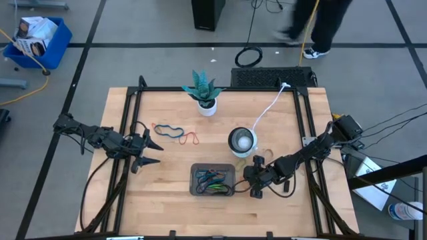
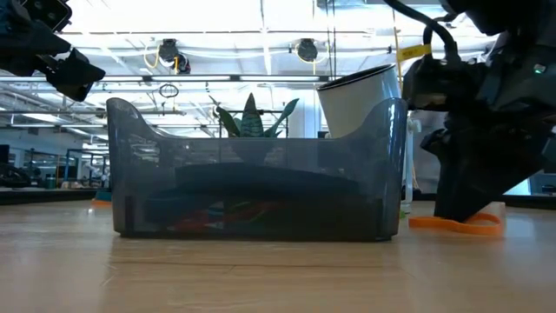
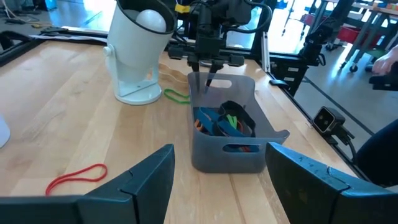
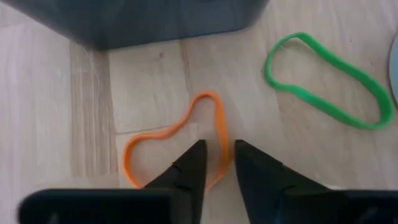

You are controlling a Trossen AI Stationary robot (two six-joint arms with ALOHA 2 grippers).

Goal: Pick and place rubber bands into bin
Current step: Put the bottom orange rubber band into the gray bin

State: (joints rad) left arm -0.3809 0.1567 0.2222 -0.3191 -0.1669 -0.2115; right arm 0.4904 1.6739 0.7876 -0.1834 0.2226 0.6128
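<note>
The right tool (image 4: 217,155), nearly together astride the thin orange rubber band (image 4: 166,134) at the bin's three o'clock, might pinch only counter.

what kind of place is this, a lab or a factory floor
Most likely a robotics lab or workshop. A wooden table in a black frame stands on a grey floor marked with tape lines, a person walks past, and the low view shows more workbenches and ceiling lights beyond.
</note>
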